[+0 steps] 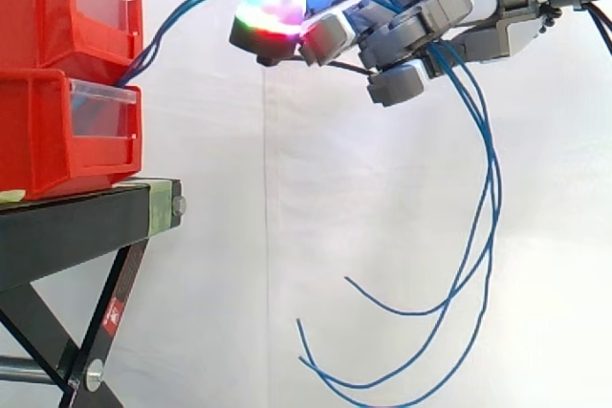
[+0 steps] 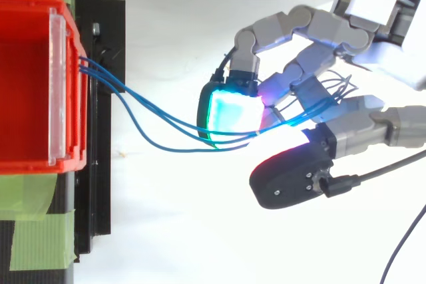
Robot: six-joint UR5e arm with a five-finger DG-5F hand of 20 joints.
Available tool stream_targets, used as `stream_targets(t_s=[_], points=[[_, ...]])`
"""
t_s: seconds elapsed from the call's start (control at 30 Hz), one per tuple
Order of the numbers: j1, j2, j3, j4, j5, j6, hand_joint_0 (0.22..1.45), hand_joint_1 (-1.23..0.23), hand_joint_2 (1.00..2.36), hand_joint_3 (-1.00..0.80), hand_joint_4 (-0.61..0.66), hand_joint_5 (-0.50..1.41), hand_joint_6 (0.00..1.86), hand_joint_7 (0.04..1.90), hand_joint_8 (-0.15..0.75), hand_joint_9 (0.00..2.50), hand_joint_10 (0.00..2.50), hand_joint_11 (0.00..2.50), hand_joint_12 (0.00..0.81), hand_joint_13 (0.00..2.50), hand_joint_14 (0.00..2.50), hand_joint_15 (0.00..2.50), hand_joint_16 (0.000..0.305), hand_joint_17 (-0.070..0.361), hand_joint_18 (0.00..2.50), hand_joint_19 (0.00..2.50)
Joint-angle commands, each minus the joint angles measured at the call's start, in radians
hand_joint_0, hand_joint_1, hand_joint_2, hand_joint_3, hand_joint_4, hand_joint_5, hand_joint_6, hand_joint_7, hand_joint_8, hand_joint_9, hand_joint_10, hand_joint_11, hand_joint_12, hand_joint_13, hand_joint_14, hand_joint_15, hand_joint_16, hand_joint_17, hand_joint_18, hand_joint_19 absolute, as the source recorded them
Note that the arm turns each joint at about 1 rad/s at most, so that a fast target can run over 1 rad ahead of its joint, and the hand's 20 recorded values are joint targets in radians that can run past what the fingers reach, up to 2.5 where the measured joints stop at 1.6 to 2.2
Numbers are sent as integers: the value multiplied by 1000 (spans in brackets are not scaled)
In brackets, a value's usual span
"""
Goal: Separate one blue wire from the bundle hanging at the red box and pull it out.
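Arching thin blue wires (image 1: pixel 491 188) run from red box (image 1: pixel 57 131) through curled robot hand (image 1: pixel 421 31).

Hand (image 2: pixel 383 18) out from the R side, fingers (image 2: pixel 279 28) curled inward, pads (image 1: pixel 273 16) glowing green, cyan & red.

**Wires cross the gap; open air beneath them**

The stacked red bins (image 1: pixel 67 93) and the black stand (image 1: pixel 86 217) close off the left side. From the bins' front the blue wires (image 1: pixel 191 7) stretch across to the robot hand (image 1: pixel 478 35), whose curled fingers hold them, then hang in long loops below it. Under the stretched span, between stand and loops, the space before the white curtain (image 1: pixel 229 236) lies free.
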Motion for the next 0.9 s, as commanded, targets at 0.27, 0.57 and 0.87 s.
stream_targets(t_s=[0.27,0.57,0.87], points=[[0,0,0,-1,0,0,647,-655,1013,-355,260,-231,841,1064,350,1034,6,1601,346,1108,2151,1068,45,102,1075,1503],[-2,0,0,2,-2,0,666,-710,1016,-322,251,-231,842,1065,348,1037,4,1612,355,1105,2129,1102,46,103,1073,1503],[-2,0,0,0,0,0,630,-656,1014,-348,260,-236,840,1074,350,1015,6,1614,351,1095,2137,1107,45,102,1063,1518]])
